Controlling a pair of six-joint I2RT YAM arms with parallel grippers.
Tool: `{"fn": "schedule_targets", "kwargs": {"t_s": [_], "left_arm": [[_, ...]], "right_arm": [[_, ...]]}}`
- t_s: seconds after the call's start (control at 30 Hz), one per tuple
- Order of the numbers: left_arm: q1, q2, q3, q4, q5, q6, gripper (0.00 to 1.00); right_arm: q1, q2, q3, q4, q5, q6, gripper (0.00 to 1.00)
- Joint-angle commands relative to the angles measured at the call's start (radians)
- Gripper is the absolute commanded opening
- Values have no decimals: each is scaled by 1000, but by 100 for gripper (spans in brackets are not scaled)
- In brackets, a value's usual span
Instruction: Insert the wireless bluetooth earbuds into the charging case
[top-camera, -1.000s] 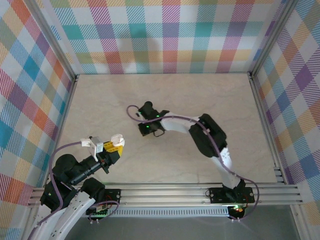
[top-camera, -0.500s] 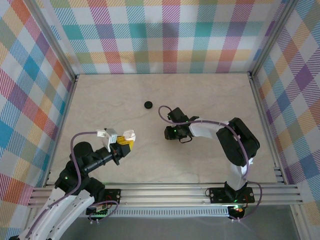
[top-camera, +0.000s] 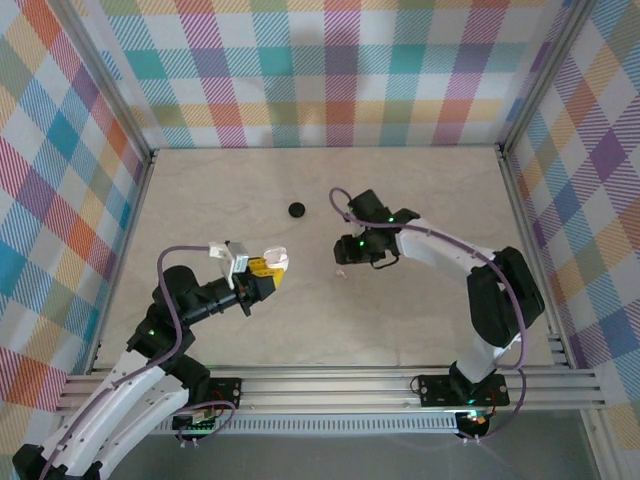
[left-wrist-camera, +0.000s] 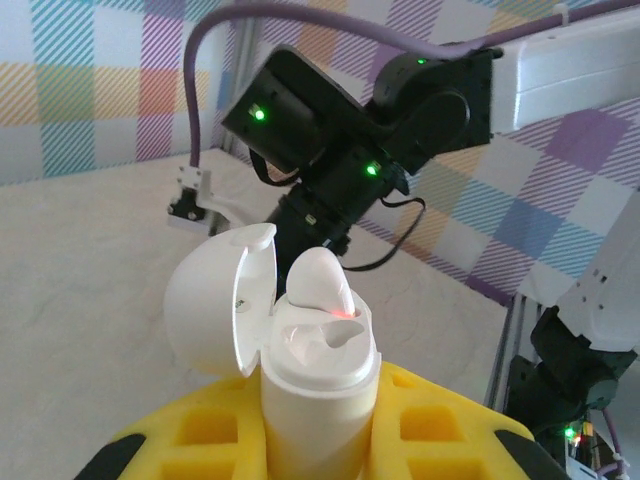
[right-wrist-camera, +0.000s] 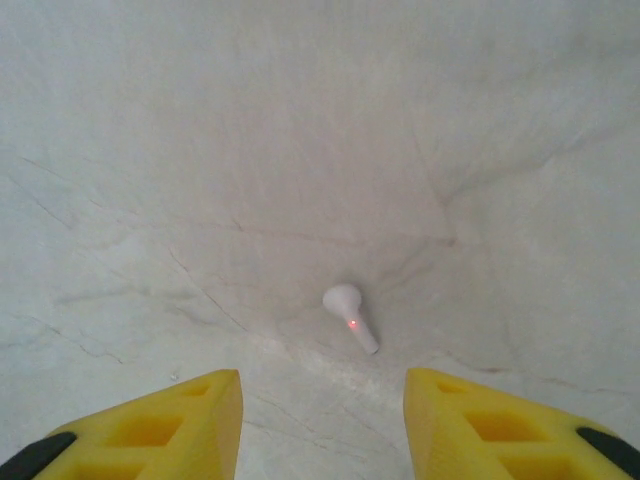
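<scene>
White charging case (left-wrist-camera: 320, 400) is clamped between the yellow pads of the left gripper (top-camera: 264, 266), jaws tight on its body, held over the left half of the worktop (top-camera: 430, 190), closer to the near edge than the far one. Lid (left-wrist-camera: 205, 315) is flipped open to the side, hinge intact. One white earbud (left-wrist-camera: 318, 285) sits in the case, head poking up out of its socket, a small red light glowing at its base. The second earbud (right-wrist-camera: 350, 315) is loose, also white, lying on its side on bare worktop about mid-surface; from overhead it's just a speck (top-camera: 341, 272). It shows a red dot on the stem too. Right gripper (right-wrist-camera: 322, 410) hangs right above it, jaws apart, yellow fingers (right-wrist-camera: 170, 420) on either side with the earbud just ahead of the gap, nothing touching it. Black disc (top-camera: 296, 209) sits alone toward the far edge, well clear of both arms.
</scene>
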Motion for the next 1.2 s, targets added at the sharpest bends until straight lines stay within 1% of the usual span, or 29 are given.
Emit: {"fn": "schedule_targets", "kwargs": {"t_s": [0.0, 0.1, 0.2, 0.27, 0.3, 0.37, 0.47, 0.53, 0.6, 0.7, 0.9, 1.03, 1.17], "left_arm": [[-4, 48, 22, 181, 71, 7, 0], [-14, 114, 34, 240, 83, 5, 0], [-36, 184, 43, 318, 105, -5, 0], [-63, 211, 42, 375, 114, -7, 0], [-76, 221, 42, 391, 132, 17, 0], [-89, 227, 59, 343, 126, 79, 0], [-93, 233, 70, 325, 116, 105, 0], [-97, 228, 67, 323, 108, 115, 0], [-99, 215, 60, 308, 91, 131, 0], [-99, 182, 50, 281, 56, 152, 0], [-99, 123, 56, 202, 36, 183, 0], [-99, 99, 53, 154, 31, 182, 0], [-99, 69, 34, 141, 17, 179, 0]], "right_arm": [[-36, 12, 34, -72, -61, -109, 45], [-50, 52, 54, -63, -116, -138, 45], [-50, 110, 116, -101, -225, -255, 46], [-50, 162, 182, -190, -232, -342, 46], [-49, 190, 227, -247, -207, -360, 47], [-49, 228, 265, -311, -195, -368, 48], [-48, 250, 222, -275, -220, -344, 48], [-48, 260, 189, -244, -225, -324, 50], [-48, 265, 158, -187, -254, -298, 52], [-47, 273, 145, -126, -285, -259, 52], [-29, 277, 89, -44, -302, -170, 53], [-2, 282, 44, -4, -298, -114, 52], [32, 282, 14, 26, -274, -67, 52]]}}
